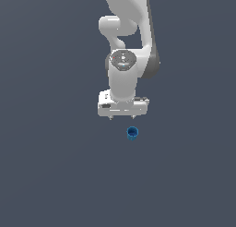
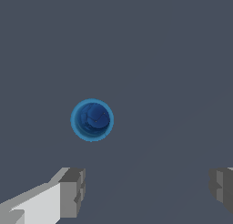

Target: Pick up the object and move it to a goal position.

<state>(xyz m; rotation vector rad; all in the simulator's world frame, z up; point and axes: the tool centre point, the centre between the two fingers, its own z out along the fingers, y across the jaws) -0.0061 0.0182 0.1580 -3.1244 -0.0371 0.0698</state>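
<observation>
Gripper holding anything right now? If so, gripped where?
Nothing is held. The gripper is open with an empty gap between its fingers, and the blue cup stands on the floor, apart from both.

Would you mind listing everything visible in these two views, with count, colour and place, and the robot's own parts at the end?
blue cup: one, glossy blue with a lighter flared rim, upright on the ground, open mouth facing the wrist camera; in the exterior view it sits just below the end effector and slightly to the exterior view's right.
ground: one plain dark grey-blue surface, filling both views.
robot arm: one, white with grey joints, upper middle of the exterior view.
end effector: one, white body with grey fingers, open wide, holding nothing, apart from the cup.
</observation>
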